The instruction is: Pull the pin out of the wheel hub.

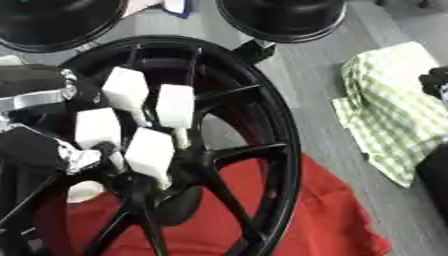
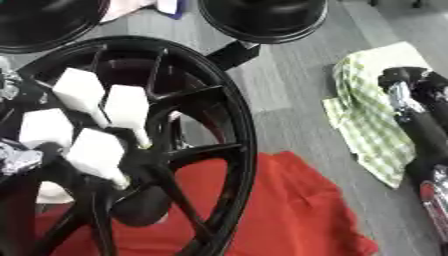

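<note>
Left hand (image 1: 131, 125) with white-tipped fingers (image 1: 173, 105) at black wheel hub (image 1: 188, 160), red cloth (image 1: 324, 210), green checked cloth (image 1: 394, 110) apart

both eyes sit in the robot's head, looking steeply down and very close on the black wheel (image 1: 219, 150). the right eye stands slightly further right. both share the wheel, the red cloth (image 2: 289, 210) and the checked cloth (image 1: 394, 110).

We see a red cloth (image 1: 324, 220) spread at the bottom, on a grey floor (image 1: 306, 75). A green & white checked cloth (image 1: 389, 110) lies crumpled to the right, apart from the red one. Two round black objs sit at the top edge: one top left (image 1: 52, 22), one top centre (image 1: 284, 17).
</note>
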Controlling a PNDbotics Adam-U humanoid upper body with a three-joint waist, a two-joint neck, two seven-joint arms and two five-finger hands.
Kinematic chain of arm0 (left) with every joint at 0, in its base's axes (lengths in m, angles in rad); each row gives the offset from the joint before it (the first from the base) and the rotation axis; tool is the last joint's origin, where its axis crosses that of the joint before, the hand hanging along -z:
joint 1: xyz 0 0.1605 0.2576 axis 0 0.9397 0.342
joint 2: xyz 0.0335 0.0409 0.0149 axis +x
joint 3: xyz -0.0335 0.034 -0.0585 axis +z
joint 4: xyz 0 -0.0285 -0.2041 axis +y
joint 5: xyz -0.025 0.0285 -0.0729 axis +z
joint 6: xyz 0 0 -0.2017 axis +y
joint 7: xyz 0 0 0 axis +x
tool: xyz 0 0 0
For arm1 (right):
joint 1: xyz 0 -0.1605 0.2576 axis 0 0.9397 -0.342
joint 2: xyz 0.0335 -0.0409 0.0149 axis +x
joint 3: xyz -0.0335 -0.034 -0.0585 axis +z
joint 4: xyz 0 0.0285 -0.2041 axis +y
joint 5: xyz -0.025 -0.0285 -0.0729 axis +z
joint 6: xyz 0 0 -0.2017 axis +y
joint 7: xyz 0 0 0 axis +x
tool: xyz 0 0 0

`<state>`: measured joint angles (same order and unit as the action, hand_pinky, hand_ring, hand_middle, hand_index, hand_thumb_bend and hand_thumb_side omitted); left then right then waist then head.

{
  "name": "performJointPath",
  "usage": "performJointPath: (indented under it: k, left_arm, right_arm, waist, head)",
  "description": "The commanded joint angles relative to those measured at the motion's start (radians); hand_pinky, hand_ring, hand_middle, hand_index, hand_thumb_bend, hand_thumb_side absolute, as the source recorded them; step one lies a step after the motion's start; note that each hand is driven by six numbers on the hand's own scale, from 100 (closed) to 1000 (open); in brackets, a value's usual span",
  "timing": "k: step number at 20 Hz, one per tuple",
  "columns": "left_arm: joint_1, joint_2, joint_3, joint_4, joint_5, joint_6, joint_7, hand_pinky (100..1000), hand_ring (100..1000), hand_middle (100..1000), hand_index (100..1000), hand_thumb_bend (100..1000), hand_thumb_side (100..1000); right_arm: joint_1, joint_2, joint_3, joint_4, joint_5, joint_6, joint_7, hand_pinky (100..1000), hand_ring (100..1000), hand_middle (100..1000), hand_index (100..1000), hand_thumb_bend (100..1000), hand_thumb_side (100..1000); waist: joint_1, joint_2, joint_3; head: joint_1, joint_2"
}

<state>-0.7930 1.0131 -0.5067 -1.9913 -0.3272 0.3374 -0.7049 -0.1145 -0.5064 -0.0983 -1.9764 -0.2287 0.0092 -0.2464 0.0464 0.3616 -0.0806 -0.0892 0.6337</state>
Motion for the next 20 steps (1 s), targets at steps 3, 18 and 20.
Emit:
performJointPath:
  k: [3,18,20]
  left_arm:
    - [0.007,0.039,0.017,-0.009,-0.017,-0.013,-0.033,646,565,533,688,172,539]
    - [-0.018,0.025,0.054,-0.009,0.046,-0.009,0.009,559,421,360,468,100,389]
    - [-0.023,0.022,0.067,-0.009,0.059,-0.010,0.022,554,405,341,451,100,383]
  right_arm:
    - [-0.007,-0.016,-0.010,-0.024,-0.001,0.001,-0.005,852,781,552,650,100,467]
    - [-0.004,-0.014,-0.012,-0.024,-0.002,0.002,-0.008,852,781,552,651,100,467]
    - [-0.004,-0.015,-0.013,-0.024,-0.003,0.002,-0.009,852,781,552,651,100,466]
  waist:
    - [-0.005,-0.014,0.002]
    - [-0.008,-0.020,0.000]
    - [-0.008,-0.022,0.001]
  head:
    - [0.003,-0.012]
    - [-0.003,-0.010]
    - [-0.004,-0.009]
